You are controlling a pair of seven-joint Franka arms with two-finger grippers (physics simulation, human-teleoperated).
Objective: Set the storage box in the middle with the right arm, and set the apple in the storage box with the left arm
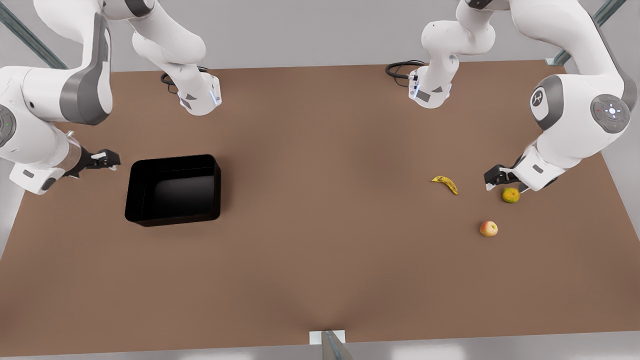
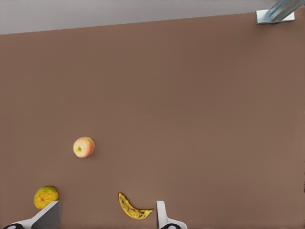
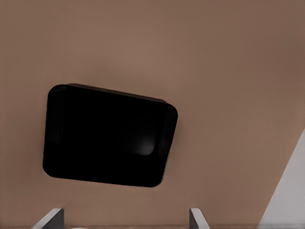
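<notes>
**Observer:** Start at your hands. What are they doing?

**Robot:** My right gripper hangs just off the short side of the glossy black rectangular plastic storage box, on the front view's left. In the right wrist view my two fingertips stand wide apart with nothing between them. My left gripper is on the front view's right, spread too and empty, hovering near the greenish-yellow round fruit.

**Observer:** Which step is that?

**Robot:** The very first, I judge. The box sits on the brown tabletop well off to the front view's left, not in the middle, and neither arm has gripped anything. The right arm goes first: drop onto the near wall, close over its rim, then slide or carry the box toward the centre.

**Observer:** And the apple?

**Robot:** The small round red-and-yellow apple lies apart from my left gripper, beyond the greenish fruit. A small spotted yellow banana lies nearby; I must not mistake either for my target.

**Observer:** How does the box lie?

**Robot:** Upright, mouth open to the ceiling. Its long axis runs roughly across the front view, slightly skewed to the table edge, so a short end wall faces my right gripper.
</notes>
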